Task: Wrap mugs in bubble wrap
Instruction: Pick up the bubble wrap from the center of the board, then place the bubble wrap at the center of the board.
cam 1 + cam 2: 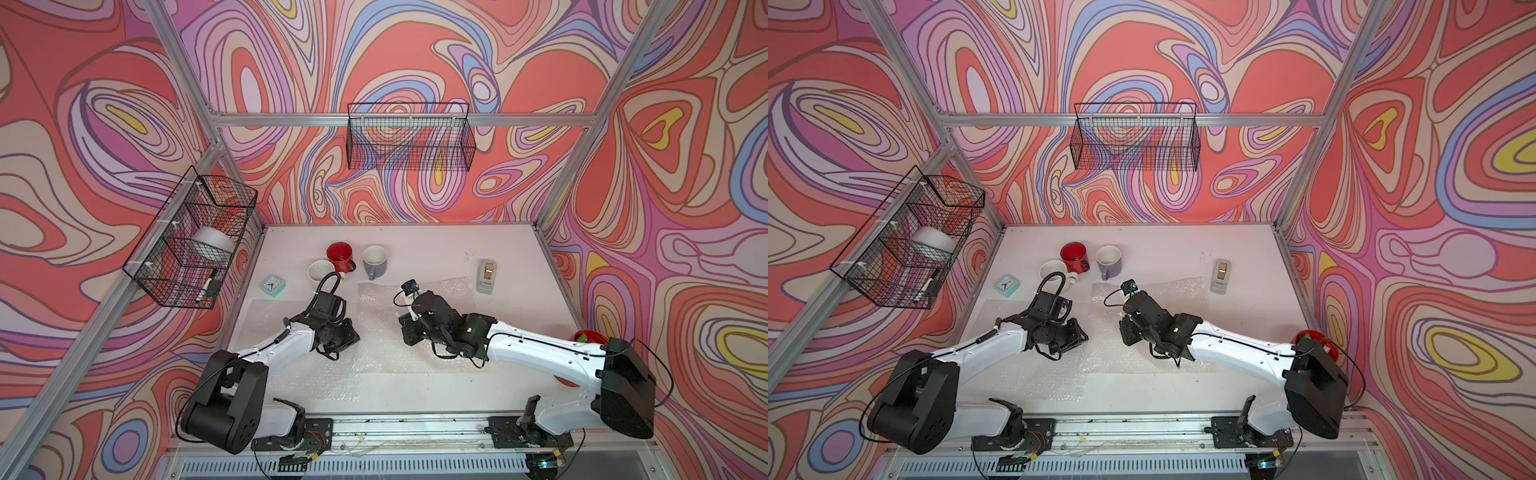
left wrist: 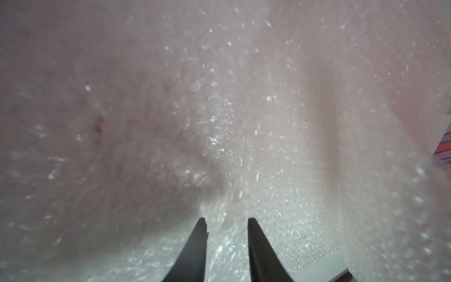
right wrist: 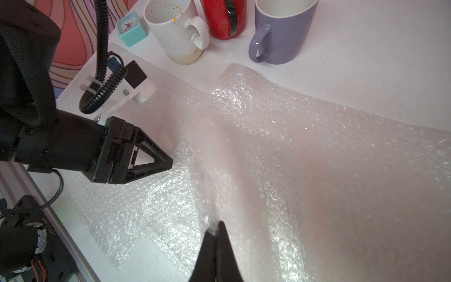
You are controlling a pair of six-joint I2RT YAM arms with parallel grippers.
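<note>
Three mugs stand at the back of the table: a red one (image 1: 339, 254) (image 3: 224, 19), a speckled white one (image 1: 320, 270) (image 3: 174, 29) and a lavender one (image 1: 375, 259) (image 3: 283, 31). Two sheets of bubble wrap lie in front of them, one to the right (image 1: 436, 291) and one lower left (image 1: 291, 374). My right gripper (image 3: 214, 228) (image 1: 404, 332) is shut on a pinched fold of the right sheet (image 3: 292, 146), which rises towards it. My left gripper (image 2: 227, 221) (image 1: 355, 334) is open just left of that lifted edge, with wrap (image 2: 219, 109) filling its view.
A mint-green clock (image 1: 273, 286) sits left of the mugs. A grey tape dispenser (image 1: 487, 276) stands at the right, beyond the wrap. One wire basket (image 1: 409, 137) hangs on the back wall. A second wire basket (image 1: 166, 266), on the left, holds a white roll (image 1: 214, 243).
</note>
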